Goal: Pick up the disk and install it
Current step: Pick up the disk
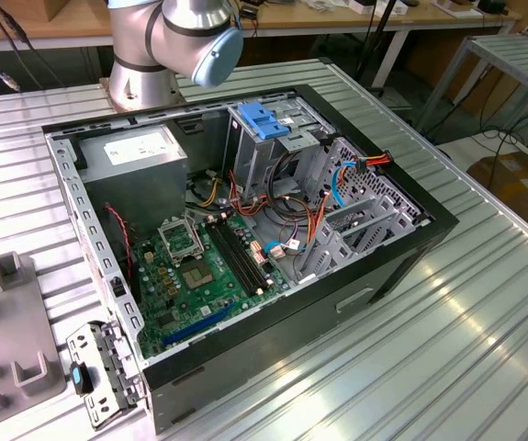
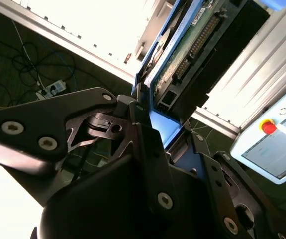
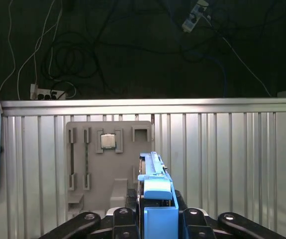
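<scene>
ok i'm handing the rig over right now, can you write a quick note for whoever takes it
gripper: shut on the disk, which sits edge-on between the jaws in both wrist views.
Where things are: the disk is in the gripper, seen over the grey parts tray on the ribbed table. The computer case lies open on that table.
Done: the pick-up, going by the grip.
Left: the install, since the disk is not yet in the computer case.
</scene>
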Motion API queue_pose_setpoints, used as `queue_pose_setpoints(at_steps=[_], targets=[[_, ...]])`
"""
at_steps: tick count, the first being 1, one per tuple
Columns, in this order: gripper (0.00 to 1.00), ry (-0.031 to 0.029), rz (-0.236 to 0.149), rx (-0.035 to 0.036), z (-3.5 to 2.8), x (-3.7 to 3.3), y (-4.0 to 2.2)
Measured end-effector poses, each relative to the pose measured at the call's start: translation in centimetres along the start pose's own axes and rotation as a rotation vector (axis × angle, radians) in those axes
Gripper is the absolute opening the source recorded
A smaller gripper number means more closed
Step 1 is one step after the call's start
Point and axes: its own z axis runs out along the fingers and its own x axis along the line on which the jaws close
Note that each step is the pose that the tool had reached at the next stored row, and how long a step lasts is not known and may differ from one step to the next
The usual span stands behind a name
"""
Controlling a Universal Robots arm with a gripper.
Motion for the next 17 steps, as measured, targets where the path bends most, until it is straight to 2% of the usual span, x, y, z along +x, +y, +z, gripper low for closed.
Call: queue_pose_setpoints(at_steps=[10,17], targets=[[0.37,0.0000,0.000,0.0000,-0.01,-0.03,-1.29],[0.37,0.0000,0.000,0.0000,-0.01,-0.04,-1.85]])
